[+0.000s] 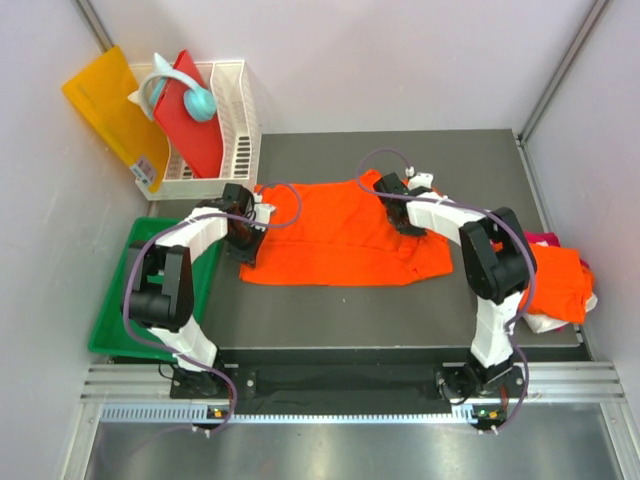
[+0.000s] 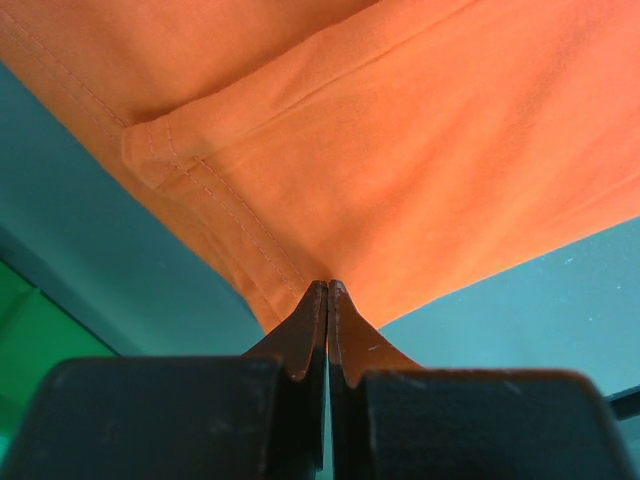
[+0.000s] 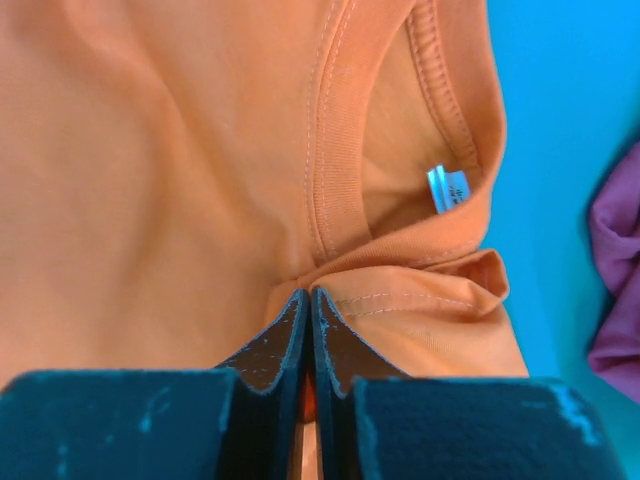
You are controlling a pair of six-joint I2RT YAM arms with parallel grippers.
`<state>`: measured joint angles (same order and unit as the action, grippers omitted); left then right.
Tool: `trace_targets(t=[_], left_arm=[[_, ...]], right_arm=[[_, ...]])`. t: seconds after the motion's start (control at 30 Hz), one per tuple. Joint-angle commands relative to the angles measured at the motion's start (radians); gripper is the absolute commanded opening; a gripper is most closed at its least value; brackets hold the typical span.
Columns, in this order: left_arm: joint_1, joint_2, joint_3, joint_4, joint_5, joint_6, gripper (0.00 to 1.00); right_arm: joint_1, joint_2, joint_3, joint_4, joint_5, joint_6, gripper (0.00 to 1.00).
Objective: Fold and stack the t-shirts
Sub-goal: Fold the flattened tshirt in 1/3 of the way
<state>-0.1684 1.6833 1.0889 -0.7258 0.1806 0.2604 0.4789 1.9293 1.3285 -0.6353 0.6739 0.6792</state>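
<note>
Left wrist view has the left gripper with its fingers pressed together on a hemmed corner of the orange t-shirt, which lies spread on the dark table between the arms. It looks soft, light and limp (likely to sag and crease), so seams and corners suit pinching. At the collar the right gripper nips a shoulder fold; further right lies a heap of shirts.

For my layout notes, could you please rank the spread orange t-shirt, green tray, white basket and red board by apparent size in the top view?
1. spread orange t-shirt
2. green tray and white basket: alike, tray partly hidden
3. red board
</note>
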Motion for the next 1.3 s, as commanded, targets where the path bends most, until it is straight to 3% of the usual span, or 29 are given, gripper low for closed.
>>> trace_targets(t=[0.0, 0.13, 0.23, 0.6, 0.77, 0.93, 1.0, 1.1, 1.17, 1.27], left_arm=[[-0.005, 0.006, 0.003, 0.014, -0.021, -0.006, 0.00], [-0.005, 0.006, 0.008, 0.016, -0.038, -0.009, 0.00], [-0.003, 0.001, 0.011, 0.016, -0.044, -0.015, 0.00], [-0.005, -0.005, -0.006, 0.009, -0.085, -0.010, 0.00], [-0.005, -0.051, -0.001, 0.020, -0.076, -0.010, 0.01], [-0.005, -0.155, 0.029, 0.046, -0.018, -0.024, 0.21], [-0.005, -0.183, 0.051, 0.054, -0.004, -0.032, 0.37], [-0.005, -0.212, 0.054, 0.087, 0.007, -0.050, 0.53], [-0.005, -0.218, 0.048, 0.101, 0.023, -0.056, 0.53], [-0.005, -0.186, 0.054, 0.111, 0.072, -0.075, 0.39]], right_arm=[[-0.022, 0.045, 0.038, 0.005, 0.001, -0.007, 0.06], [-0.048, 0.074, 0.032, 0.002, -0.004, -0.001, 0.17], [-0.072, 0.080, 0.034, -0.015, 0.000, -0.001, 0.20], [-0.131, 0.094, 0.028, -0.043, -0.014, 0.002, 0.19], [-0.119, -0.044, -0.023, 0.068, -0.033, -0.049, 0.21], [-0.100, -0.174, 0.069, 0.069, -0.040, -0.108, 0.36], [-0.095, -0.205, 0.109, 0.030, -0.040, -0.116, 0.45], [-0.074, -0.255, 0.152, 0.002, -0.043, -0.139, 0.46], [-0.039, -0.282, 0.144, -0.004, -0.056, -0.155, 0.45], [0.048, -0.319, 0.097, -0.015, -0.054, -0.168, 0.38]])
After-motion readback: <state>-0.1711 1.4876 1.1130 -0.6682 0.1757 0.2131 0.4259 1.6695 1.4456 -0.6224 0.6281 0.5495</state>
